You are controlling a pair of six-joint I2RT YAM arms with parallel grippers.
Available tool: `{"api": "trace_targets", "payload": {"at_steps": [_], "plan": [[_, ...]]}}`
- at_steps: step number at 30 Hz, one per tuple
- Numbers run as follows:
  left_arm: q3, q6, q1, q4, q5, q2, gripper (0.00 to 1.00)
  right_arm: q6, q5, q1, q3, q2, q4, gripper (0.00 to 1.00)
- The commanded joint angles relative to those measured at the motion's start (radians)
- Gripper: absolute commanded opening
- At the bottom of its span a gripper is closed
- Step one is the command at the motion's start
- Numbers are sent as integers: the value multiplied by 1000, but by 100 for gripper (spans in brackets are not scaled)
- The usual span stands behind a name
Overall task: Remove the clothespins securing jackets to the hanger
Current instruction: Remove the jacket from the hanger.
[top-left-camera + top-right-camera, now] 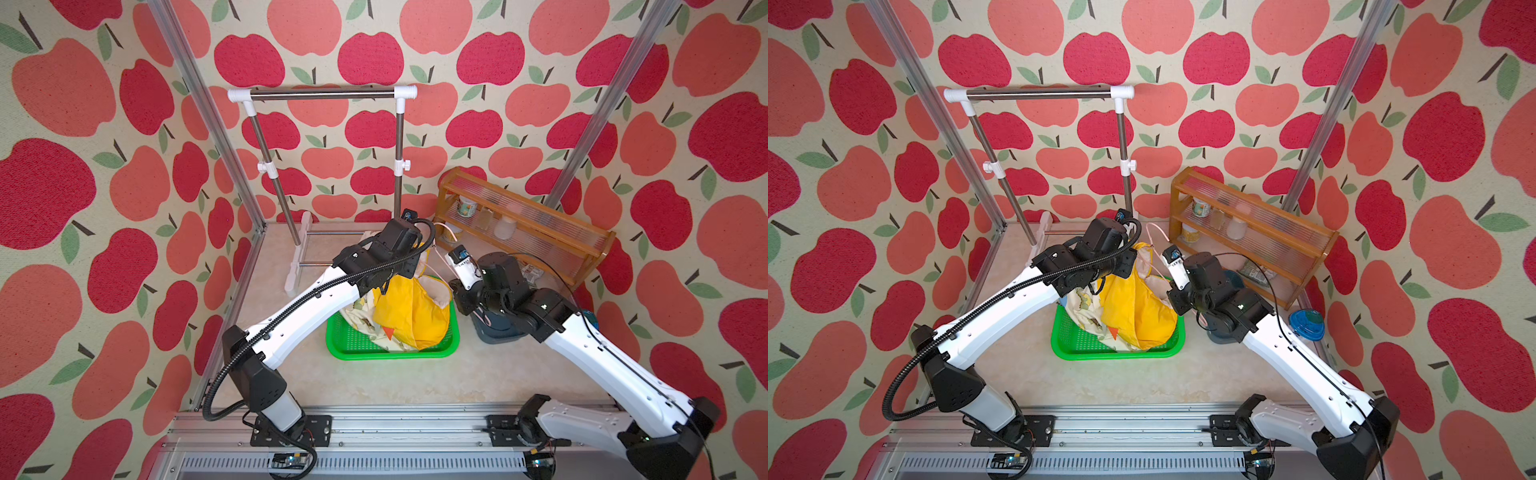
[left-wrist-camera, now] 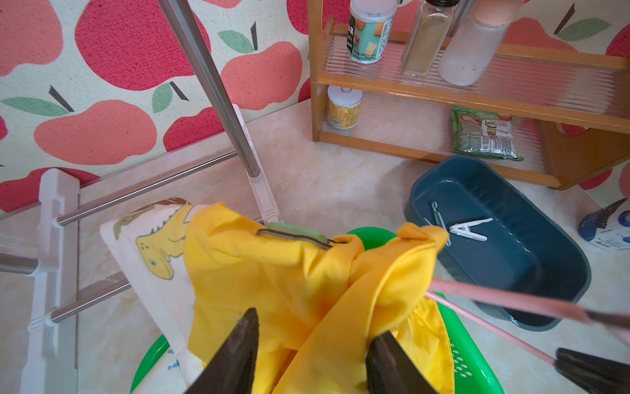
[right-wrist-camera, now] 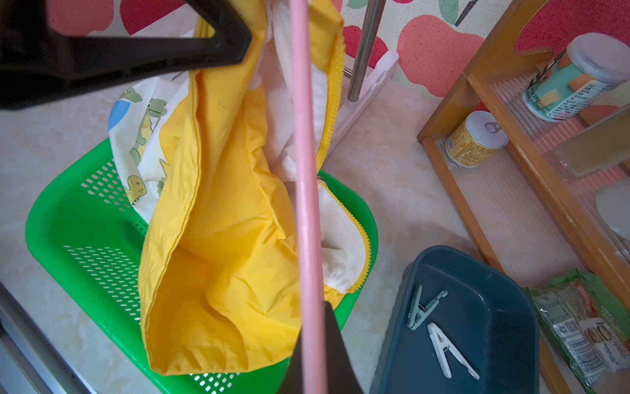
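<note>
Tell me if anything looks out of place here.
Yes. The hanger is off the rail, held tilted in the right gripper, and the jackets slump bunched into the green basket. One clothespin seems still clipped on the yellow one.

Only legible txt: "200" on teal canister [image 2: 366,37] label; green pkt [image 2: 484,134] print too small.

Left arm [image 1: 299,307] and right arm [image 1: 602,353] reaching inward, left jaws parted, right jaws clamped.
</note>
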Motion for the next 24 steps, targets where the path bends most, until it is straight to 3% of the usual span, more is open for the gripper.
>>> {"api": "trace_targets", "payload": {"at_steps": [1, 7, 11, 15, 17, 22, 24], "plan": [[-5, 1, 9, 8, 61, 13, 55, 37, -1, -7, 19, -27, 62, 0], [-2, 4, 4, 36, 163, 6, 60, 52, -5, -7, 18, -12, 74, 0], [15, 41, 10, -11, 95, 34, 58, 64, -4, -7, 21, -22, 84, 0], [27, 50, 42, -26, 136, 43, 53, 74, -12, -7, 25, -29, 88, 0], [23, 50, 49, -16, 133, 42, 44, 81, -20, -6, 26, -32, 87, 0], [32, 65, 66, -4, 82, 15, 8, 91, -19, -1, 15, -57, 74, 0], [46, 83, 87, -13, 44, -10, 5, 83, -25, -1, 19, -71, 48, 0]]}}
